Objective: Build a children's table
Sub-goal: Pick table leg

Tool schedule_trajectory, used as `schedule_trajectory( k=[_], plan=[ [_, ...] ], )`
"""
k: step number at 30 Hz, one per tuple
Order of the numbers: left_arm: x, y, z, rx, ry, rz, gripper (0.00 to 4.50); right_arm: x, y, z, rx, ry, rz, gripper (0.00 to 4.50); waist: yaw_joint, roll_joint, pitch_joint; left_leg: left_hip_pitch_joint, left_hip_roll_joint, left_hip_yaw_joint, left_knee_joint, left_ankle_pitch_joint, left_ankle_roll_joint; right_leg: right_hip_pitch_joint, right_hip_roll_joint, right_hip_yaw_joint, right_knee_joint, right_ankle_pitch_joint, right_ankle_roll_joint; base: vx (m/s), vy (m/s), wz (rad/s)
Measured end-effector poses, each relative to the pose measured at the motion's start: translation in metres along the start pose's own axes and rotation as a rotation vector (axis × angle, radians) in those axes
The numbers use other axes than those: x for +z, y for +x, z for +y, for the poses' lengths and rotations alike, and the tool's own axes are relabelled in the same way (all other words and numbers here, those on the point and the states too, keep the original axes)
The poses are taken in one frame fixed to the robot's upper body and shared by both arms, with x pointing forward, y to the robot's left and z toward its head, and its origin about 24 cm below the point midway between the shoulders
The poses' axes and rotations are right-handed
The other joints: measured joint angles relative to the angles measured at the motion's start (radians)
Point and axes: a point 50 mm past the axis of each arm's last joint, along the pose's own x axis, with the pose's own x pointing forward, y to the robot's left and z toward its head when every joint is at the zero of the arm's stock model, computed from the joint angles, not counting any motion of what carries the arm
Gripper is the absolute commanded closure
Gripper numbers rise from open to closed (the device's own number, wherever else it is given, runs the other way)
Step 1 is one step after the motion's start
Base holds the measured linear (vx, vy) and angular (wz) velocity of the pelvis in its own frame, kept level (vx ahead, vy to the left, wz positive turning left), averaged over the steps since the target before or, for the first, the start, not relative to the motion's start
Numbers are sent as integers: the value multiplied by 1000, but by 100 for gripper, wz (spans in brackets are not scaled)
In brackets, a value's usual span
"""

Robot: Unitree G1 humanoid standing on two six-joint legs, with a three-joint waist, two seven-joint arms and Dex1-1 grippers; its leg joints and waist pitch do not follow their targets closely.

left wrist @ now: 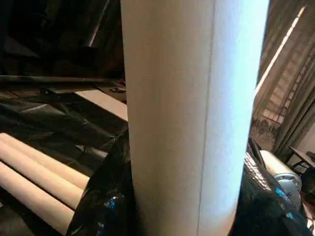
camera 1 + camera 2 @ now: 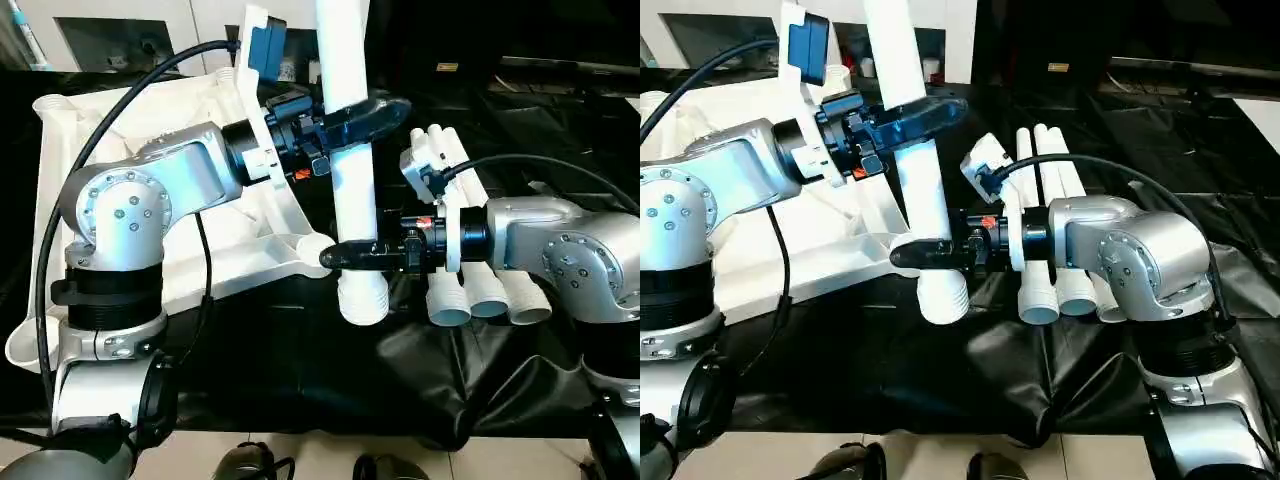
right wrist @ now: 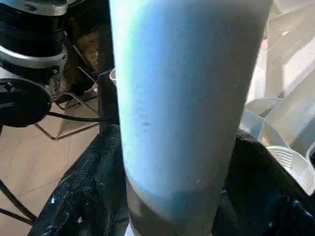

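While one white tubular leg (image 2: 352,190) was held nearly upright in the air, both arms were seen gripping it at once. The left end effector (image 2: 375,112) was clenched around the upper part of the leg, and the right end effector (image 2: 350,255) was clenched around it lower down, just above the flared, ribbed end, which pointed downward. The white plastic top of the children's table (image 2: 150,180) lay upside down on black sheeting (image 2: 300,370) to the robot's left, its ribbed underside facing up. A round corner socket (image 2: 312,246) sat just beside the leg's lower end, slightly to its left. Three spare legs (image 2: 480,290) lay side by side on the sheeting, behind the right forearm.

The step in hand was judged to be the fitting of the first leg, since no leg was seen standing in a socket. For the next move, the flared end would need to be shifted over the near socket, kept upright, and pressed straight down. A tilted leg could be expected to jam on the socket rim.
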Motion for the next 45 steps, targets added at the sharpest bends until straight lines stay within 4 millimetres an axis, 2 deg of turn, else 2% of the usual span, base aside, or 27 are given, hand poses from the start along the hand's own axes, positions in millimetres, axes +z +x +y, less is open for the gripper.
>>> schedule_trajectory(
  k=[5,8,10,15,20,21,25,45],
  plan=[
    [0,0,0,-3,2,-1,274,-2,1,1,16,8,8,224,0,0,0,0,0,0,0,0,0,0,0,0,0,0,0,0,0,0],
    [0,0,-1,-13,1,1,274,-3,1,1,22,10,13,235,0,0,0,0,0,0,0,0,0,0,0,0,0,0,0,0,0,0],
    [-1,1,-1,-15,1,5,274,-4,1,1,23,11,16,259,0,0,0,0,0,0,0,0,0,0,0,0,0,0,0,0,0,0],
    [-2,2,-1,-17,-2,13,274,-5,0,1,23,11,26,265,0,0,0,0,0,0,0,0,0,0,0,0,0,0,0,0,0,0],
    [-5,2,0,-19,-6,23,274,-8,0,1,16,-4,29,265,0,0,0,0,0,0,0,0,0,0,0,0,0,0,0,0,0,0],
    [-5,2,0,-18,-4,26,274,-9,0,0,11,-10,30,210,0,0,0,0,0,0,0,0,0,0,0,0,0,0,0,0,0,0],
    [-2,0,1,-16,14,10,275,-15,2,0,9,0,49,186,0,0,0,0,0,0,0,0,0,0,0,0,0,0,0,0,0,0],
    [-3,0,-3,-62,28,35,275,-16,3,1,21,7,46,183,1,0,0,0,0,0,0,0,0,0,0,0,0,0,0,0,0,0]
  ],
)
